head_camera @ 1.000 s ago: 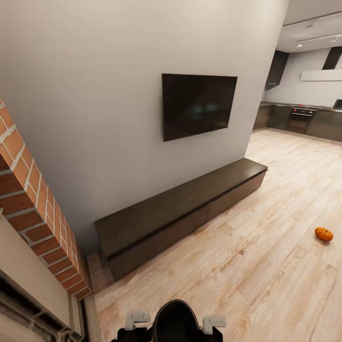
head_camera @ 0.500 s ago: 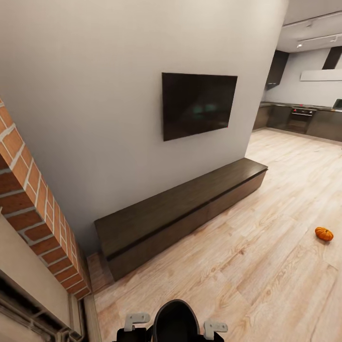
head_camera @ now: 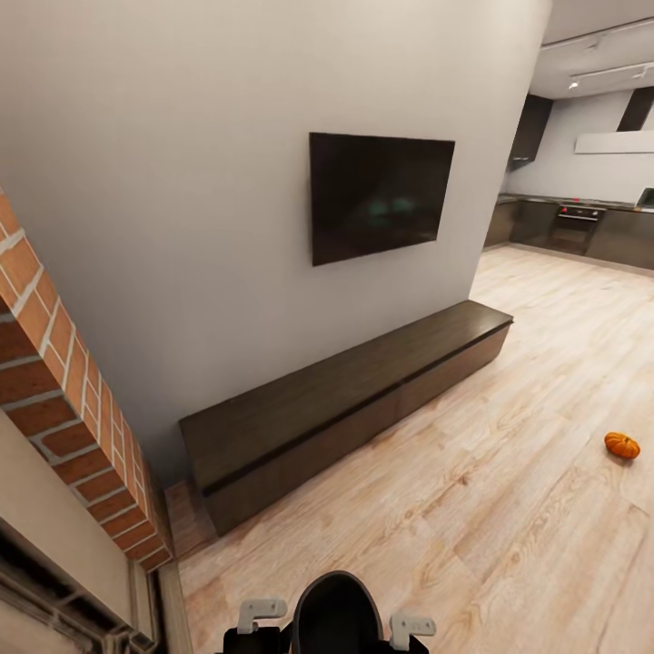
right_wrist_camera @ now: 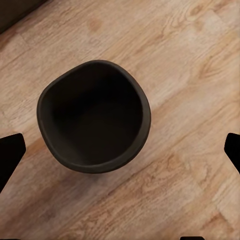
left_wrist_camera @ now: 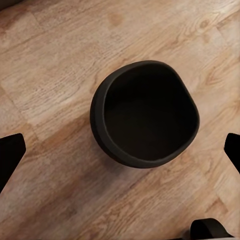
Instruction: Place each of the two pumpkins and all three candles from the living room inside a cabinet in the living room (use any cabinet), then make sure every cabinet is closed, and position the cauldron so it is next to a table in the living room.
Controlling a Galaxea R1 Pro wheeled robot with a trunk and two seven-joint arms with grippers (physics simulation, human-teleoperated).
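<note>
Black cauldron [left_wrist_camera: 145,115] on plank floor [left_wrist_camera: 50,65], between spread left tool [left_wrist_camera: 120,150] fingers.

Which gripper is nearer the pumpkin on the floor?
Right. The pumpkin lies off to the robot's right; the right gripper and left gripper both hang over the cauldron, left one farther.

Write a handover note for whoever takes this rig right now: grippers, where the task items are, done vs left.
Left gripper: open, empty, jaws spread wide over the black cauldron on the plank floor.
Right gripper: open, empty, above the same cauldron, jaws also wide apart.
Cauldron: upright on the floor, nothing visible inside it.
Pumpkin: one on the floor at the right of the head view, away from the cabinet.
Cabinet: dark console under the wall TV, all fronts shut.
Done: nothing stowed as far as these views show.
Left: both pumpkins and three candles into the cabinet, shut it, set the cauldron beside a table.
</note>
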